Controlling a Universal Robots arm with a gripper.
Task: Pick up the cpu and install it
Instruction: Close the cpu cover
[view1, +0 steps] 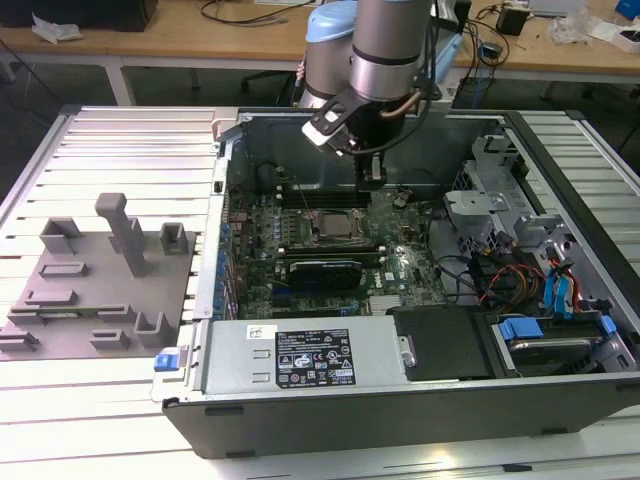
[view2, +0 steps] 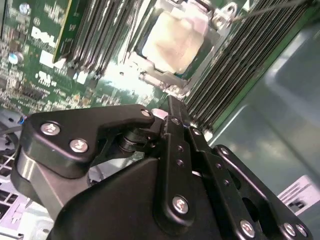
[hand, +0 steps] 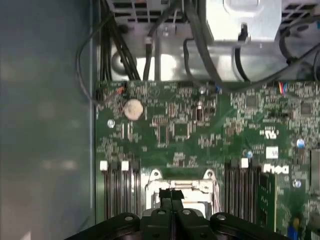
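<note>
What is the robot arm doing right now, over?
Gripper shut, holding nothing, hovering by the socket. Cpu sitting in the socket on the motherboard. Nothing blocking it.

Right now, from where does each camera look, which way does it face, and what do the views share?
Exterior view: off the arm, raised, looking down into the open computer case; shows the arm and gripper.
First wrist view: on the wrist, facing down the closed jaws onto the motherboard.
Second wrist view: on the wrist, looking past the gripper at the cpu lying in its socket.
Shared: both wrist views show the gripper and socket.
</note>
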